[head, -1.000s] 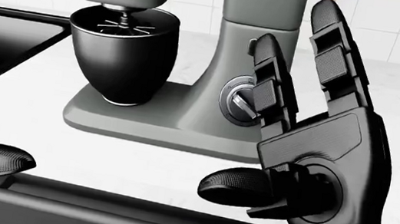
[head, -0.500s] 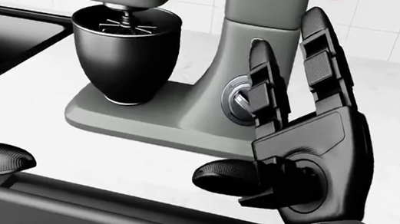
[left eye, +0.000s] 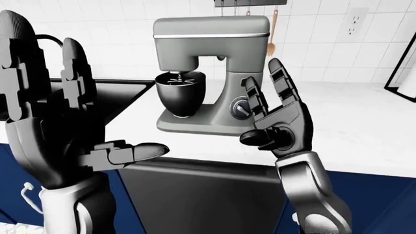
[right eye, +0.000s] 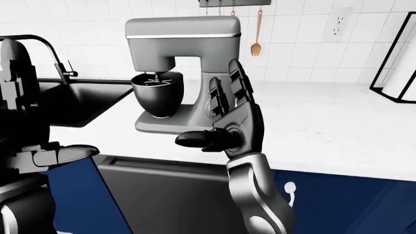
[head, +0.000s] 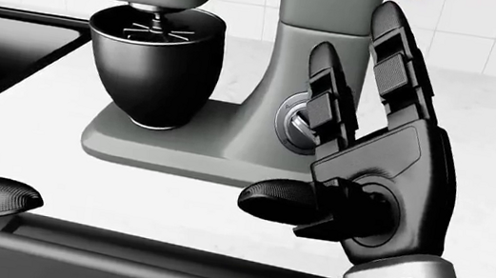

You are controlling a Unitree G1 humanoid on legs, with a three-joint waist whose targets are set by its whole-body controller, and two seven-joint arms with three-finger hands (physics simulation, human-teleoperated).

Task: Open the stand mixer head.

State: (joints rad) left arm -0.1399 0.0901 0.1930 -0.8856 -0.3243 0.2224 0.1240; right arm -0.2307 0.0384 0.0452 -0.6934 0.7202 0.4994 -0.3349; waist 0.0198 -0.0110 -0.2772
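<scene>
A grey stand mixer (left eye: 211, 35) stands on the white counter with its head down over a black bowl (head: 151, 72). A round dial (head: 290, 126) sits on the side of its column. My right hand (head: 328, 113) is raised open just before that column, fingers pointing up and thumb (head: 269, 203) sticking out to the left; it covers part of the dial and I cannot tell whether it touches the mixer. My left hand (left eye: 84, 97) is held up open at the left of the left-eye view, well apart from the mixer.
A dark sink (head: 0, 56) with a black faucet (right eye: 60, 58) lies left of the mixer. A wooden spoon (right eye: 258, 31) hangs on the tiled wall beside an outlet (right eye: 337, 24). A dark appliance front (left eye: 195, 195) sits below the counter edge between blue cabinets.
My right hand has shifted a little to the left and closer over the mixer's column, still open. The mixer head has not moved. The left thumb stays at the lower left.
</scene>
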